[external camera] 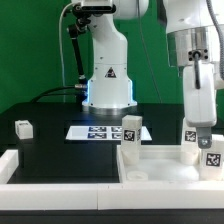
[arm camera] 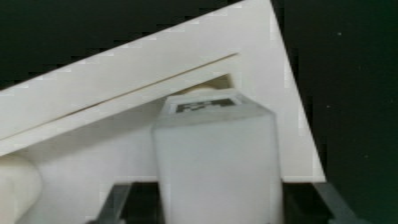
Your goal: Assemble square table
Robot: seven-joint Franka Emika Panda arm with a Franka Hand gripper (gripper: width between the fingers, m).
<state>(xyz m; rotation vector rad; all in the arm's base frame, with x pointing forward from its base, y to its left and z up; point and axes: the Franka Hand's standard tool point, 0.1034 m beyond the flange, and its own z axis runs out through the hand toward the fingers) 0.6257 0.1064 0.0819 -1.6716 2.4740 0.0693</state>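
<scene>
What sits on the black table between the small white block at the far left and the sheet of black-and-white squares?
Nothing: between the small white leg and the marker board, the exterior view shows bare black table.

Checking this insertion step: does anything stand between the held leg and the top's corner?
Nothing visible does. The leg, clamped in the tool, stands directly on the top's corner; the wrist view shows no part between.

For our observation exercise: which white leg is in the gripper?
The leg second from the exterior view's right, upright under the gripper; the other legs stand free.
</scene>
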